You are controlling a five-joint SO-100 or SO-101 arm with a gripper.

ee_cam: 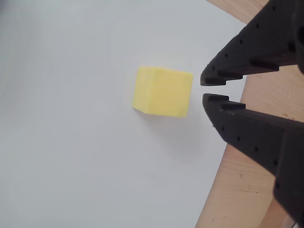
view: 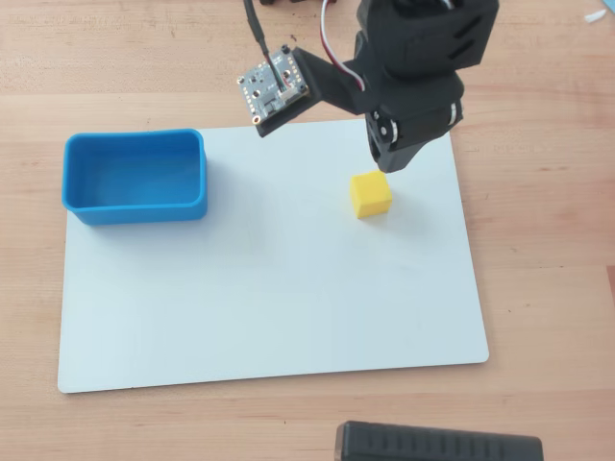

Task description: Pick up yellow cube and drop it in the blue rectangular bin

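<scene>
The yellow cube (view: 370, 194) sits on the white sheet (view: 269, 288), right of centre in the overhead view. In the wrist view the cube (ee_cam: 163, 91) lies just left of my fingertips. My black gripper (view: 384, 161) hovers just behind the cube, toward the sheet's far right corner. In the wrist view the gripper (ee_cam: 203, 89) is empty, with only a thin slit between its tips, and it does not touch the cube. The blue rectangular bin (view: 135, 204) stands empty at the sheet's far left corner, well away from the gripper.
The white sheet lies on a wooden table (view: 538, 240). A black ribbed object (view: 437, 444) sits at the table's near edge. The wrist camera board (view: 275, 84) and its cable hang left of the arm.
</scene>
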